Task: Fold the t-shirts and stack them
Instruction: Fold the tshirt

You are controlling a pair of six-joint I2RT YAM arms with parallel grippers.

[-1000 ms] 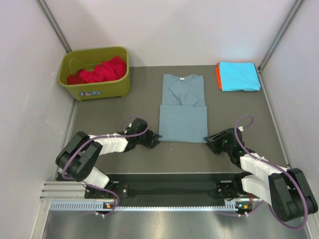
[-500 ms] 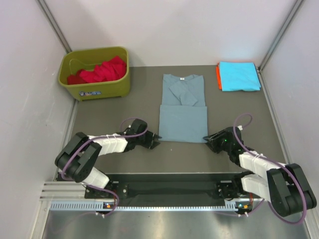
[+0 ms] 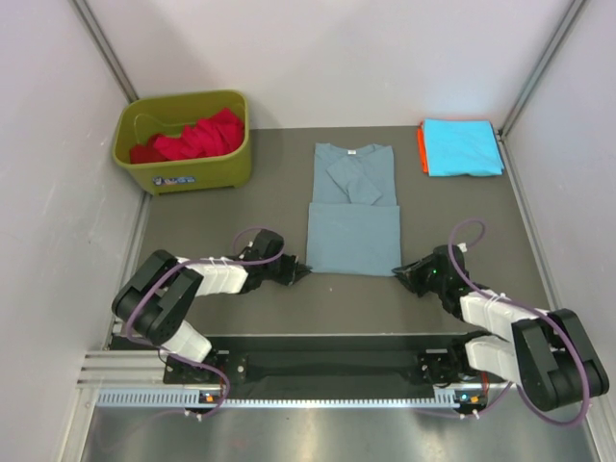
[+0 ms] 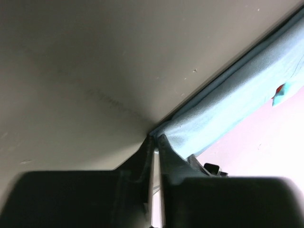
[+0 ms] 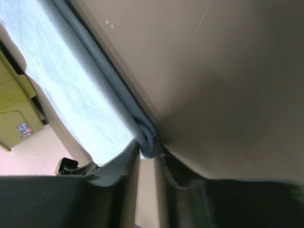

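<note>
Both jaws narrowed this last second: left gripper (image 3: 301, 272) and right gripper (image 3: 400, 272) now pinch the near corners of the grey-blue shirt (image 3: 352, 231), lying half-folded at frame centre. Likely ready for next fold
</note>
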